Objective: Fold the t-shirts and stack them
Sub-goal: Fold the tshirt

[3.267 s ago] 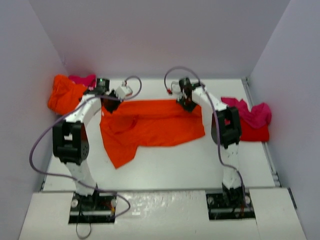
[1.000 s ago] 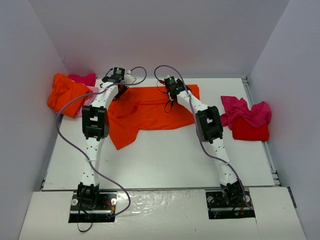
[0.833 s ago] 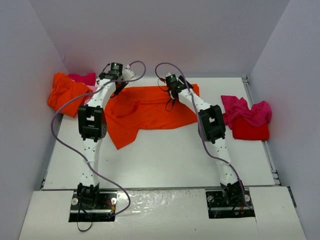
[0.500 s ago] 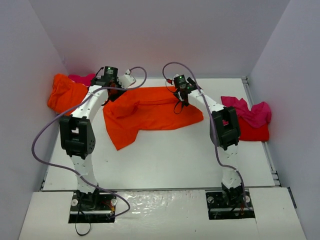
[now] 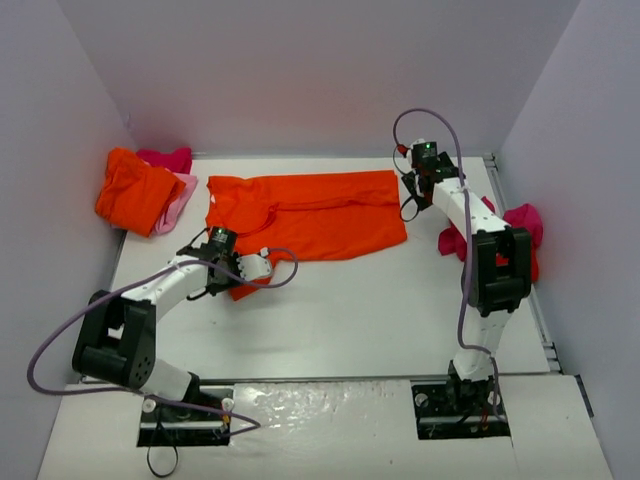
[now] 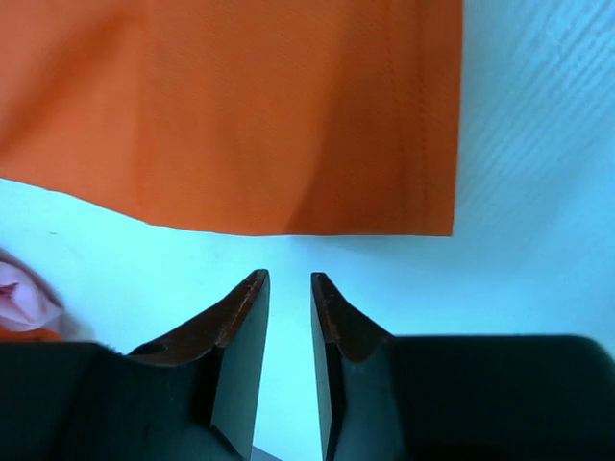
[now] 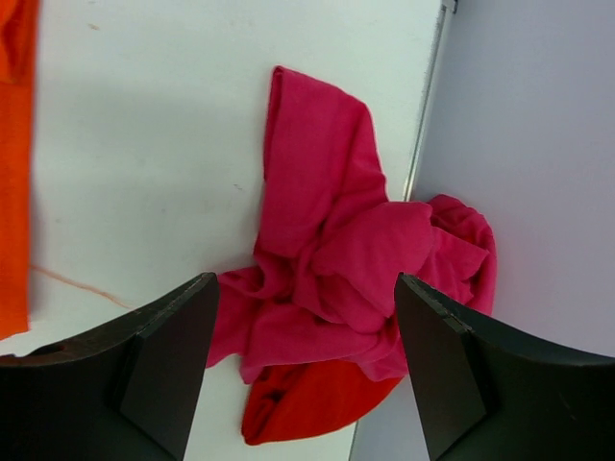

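Now orange t-shirt [image 5: 310, 215] lies flat, left gripper [image 6: 288, 288] nearly closed w/ nothing in it, right gripper [image 7: 298, 317] spread wide, empty, over magenta shirt [image 7: 336, 259].

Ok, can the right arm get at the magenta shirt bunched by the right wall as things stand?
Probably yes. The right gripper is open and empty, and in its wrist view the magenta shirt lies straight ahead between the fingers, on top of the red shirt. Only the side wall crowds it.
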